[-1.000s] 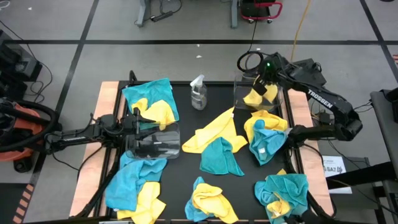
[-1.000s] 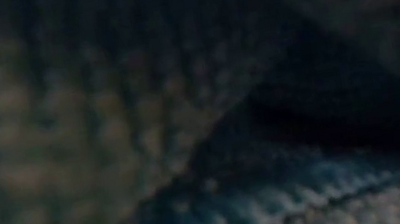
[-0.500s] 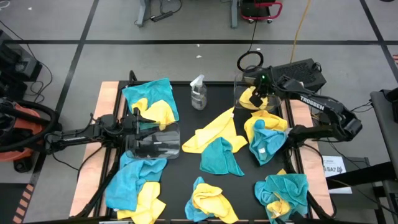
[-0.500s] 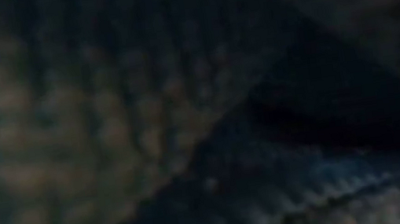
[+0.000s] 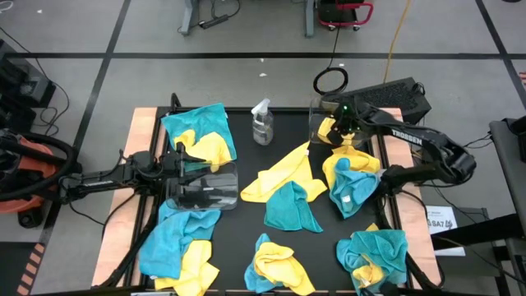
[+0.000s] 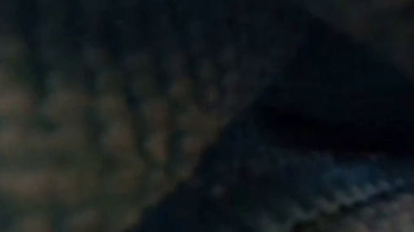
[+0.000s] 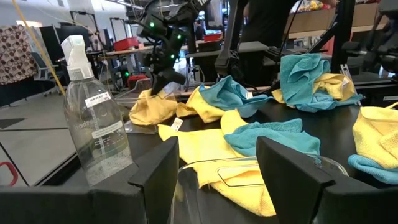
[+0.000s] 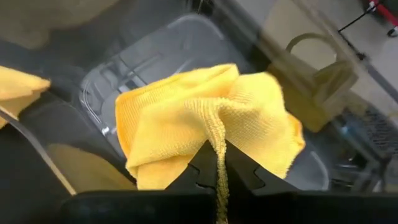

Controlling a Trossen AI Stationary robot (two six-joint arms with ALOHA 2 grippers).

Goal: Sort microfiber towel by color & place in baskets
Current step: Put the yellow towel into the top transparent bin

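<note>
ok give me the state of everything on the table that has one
Right gripper: shut on yellow towel, over right basket.
Left gripper: part open above left basket.
Left basket: empty.
Spray bottle: upright.
Other towels: loose, unsorted.

From above I get even, bright overhead light with soft shadows. My low camera is nearly black and fully blurred, showing only a coarse woven texture pressed close. Ahead of my right tool (image 8: 217,167) the yellow towel (image 8: 205,118) is sharp, the clear basket (image 8: 149,56) behind it hazy with glare.
</note>
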